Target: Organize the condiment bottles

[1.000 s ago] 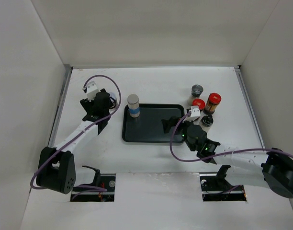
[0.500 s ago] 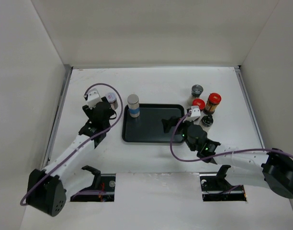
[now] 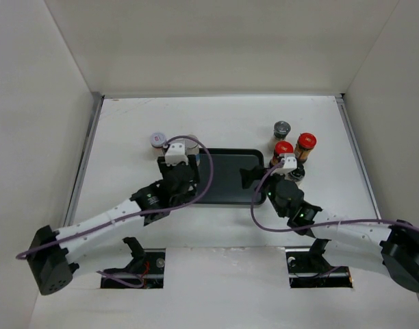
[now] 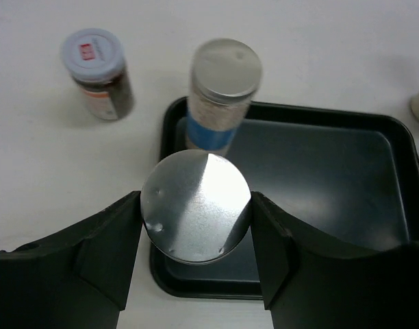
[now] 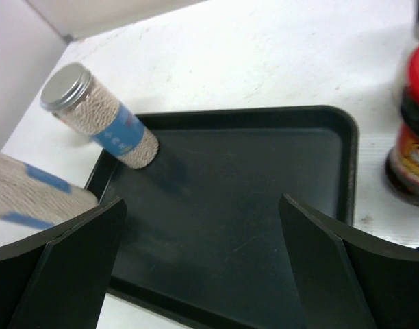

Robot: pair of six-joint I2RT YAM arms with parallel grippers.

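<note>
Friction alone holds the grey-lidded jar (image 4: pixel 196 205), likely light, rigid and slick, pinched by its sides in the left gripper (image 4: pixel 196 226) over the tray's (image 4: pixel 319 178) near-left corner, its twin (image 4: pixel 222 89) standing just beyond, the right gripper (image 5: pixel 202 226) spread empty.

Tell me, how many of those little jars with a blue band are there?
2. One blue-banded jar stands in the black tray's far left corner. A second blue-banded jar is held by the left gripper at the tray's near left corner. No more show.
</note>
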